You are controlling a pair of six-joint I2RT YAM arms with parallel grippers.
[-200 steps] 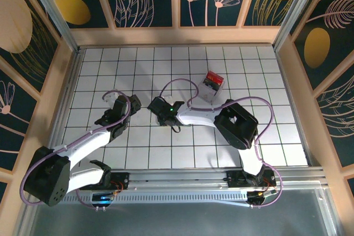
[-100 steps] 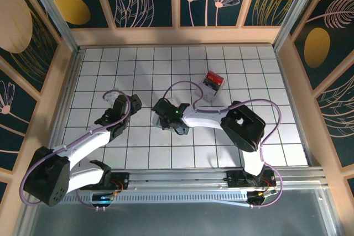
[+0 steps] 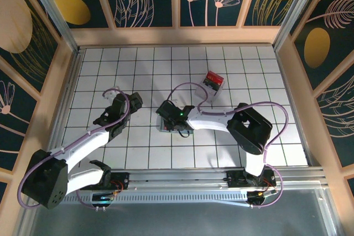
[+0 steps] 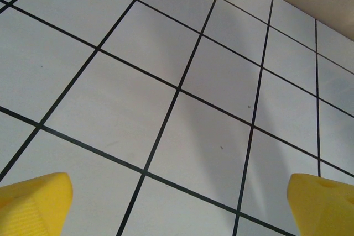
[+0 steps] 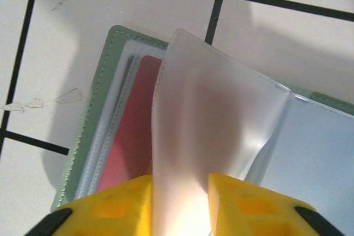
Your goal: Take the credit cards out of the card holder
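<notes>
A: Where's the card holder?
B: The card holder (image 3: 165, 127) lies open mid-table, slightly toward the near edge, under the right gripper (image 3: 170, 115). On the right wrist view, a clear sleeve (image 5: 204, 120) stands up between the yellow fingers (image 5: 110, 205). A dark red card (image 5: 130, 136) sits in the left pocket, just inside the holder's stitched left edge.
A: Left side?
B: The left gripper (image 3: 119, 103) has its jaws wide apart over open tiles toward the table's (image 3: 110, 64) left edge, touching nothing.
A: Room to move?
B: Open tiles along the far edge and near-right corner. A clear box (image 3: 212, 84) with red contents sits far-right of the holder, well apart from it.
</notes>
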